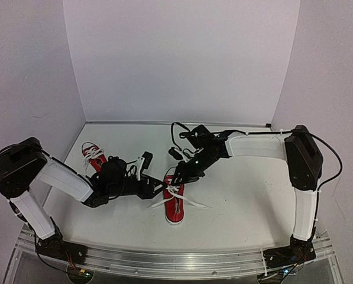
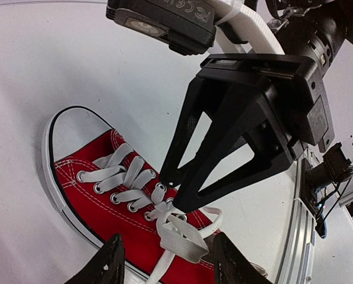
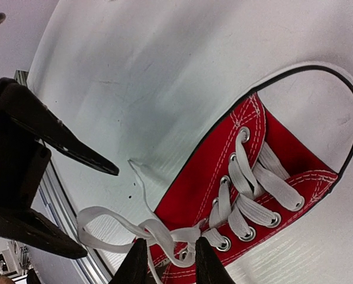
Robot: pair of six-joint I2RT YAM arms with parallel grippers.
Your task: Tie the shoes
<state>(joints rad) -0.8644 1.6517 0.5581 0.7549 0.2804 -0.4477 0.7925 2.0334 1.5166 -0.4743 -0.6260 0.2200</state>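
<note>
R claw (image 3: 169, 242) is part-open w/ only a slim gap, tips straddling the lace crossing (image 3: 170, 234) at the top eyelets. No firm pinch shows, so it holds nothing I can confirm. L claw (image 2: 167, 238) is spread wide, tips either side of a slack lace loop (image 2: 185, 239), gripping nothing.

Worked shoe (image 1: 175, 212) sits flat on its sole near the front rail (image 1: 176, 260), approx. opposite the rail's middle. Long axis runs roughly square to the rail. Toe cap (image 2: 61, 139) points away from the rail, heel twd it, going by both wrist views.

Progress: early, I'd judge. Laces are threaded thru the eyelets & bunched into a crossing w/ one floppy loop, but there's no bow, & the free ends (image 1: 197, 204) trail loose on the table (image 1: 253, 201). Left to do: 2nd loop, wrap, pull tight. Then the second shoe (image 1: 92, 157), farther from the rail, off twd its left end; can't tell whether that one is tied.
</note>
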